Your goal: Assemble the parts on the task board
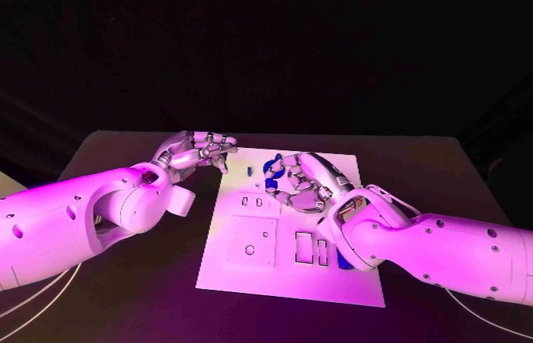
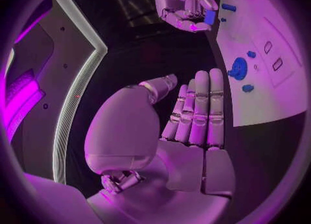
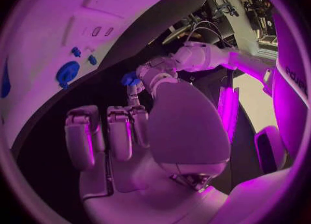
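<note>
Task board: the white task board (image 1: 291, 270) lies in the middle of the black table (image 1: 133, 297), running from the centre of the head view down to its lower middle, with rectangular cut-outs in its lower half.
Right hand: the right hand (image 1: 302, 179) hovers over the upper part of the board, fingers curled in, pinching a small blue part (image 2: 209, 16) between thumb and fingertip; the left wrist view shows this at its top.
Left hand: the left hand (image 1: 198, 153) sits just off the board's upper left edge in the head view; in its own wrist view the fingers (image 2: 197, 112) lie straight and pressed side by side, thumb apart, holding nothing.
Other parts: a blue gear (image 2: 238, 68) stands on the board with small blue pieces (image 2: 248, 87) close beside it.
</note>
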